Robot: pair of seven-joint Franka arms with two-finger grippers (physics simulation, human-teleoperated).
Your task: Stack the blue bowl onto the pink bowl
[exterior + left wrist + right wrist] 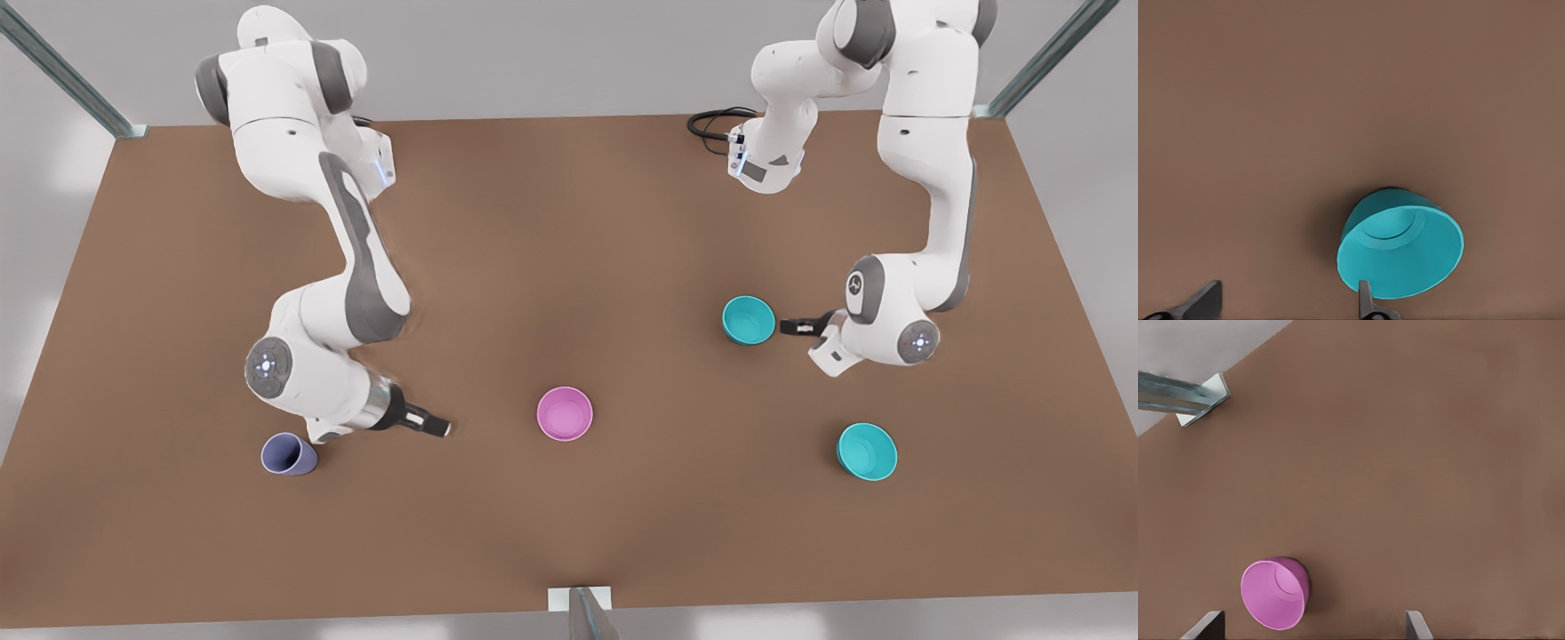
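Now left gripper [782, 326] spread, near blue bowl [748, 320]; right gripper [440, 428] spread, near pink bowl [564, 413].

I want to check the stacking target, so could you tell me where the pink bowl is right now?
The pink bowl stands upright near the table's middle in the front view, between the lavender cup on that view's left and two teal bowls on its right; the open right hand is nearest.

I found no text, label, brand or number that I could read anywhere in these views. The one mark I noticed was a small emblem on a grey joint cap [855, 284] of the arm on the front view's right, above its claw, and I could not make it out.
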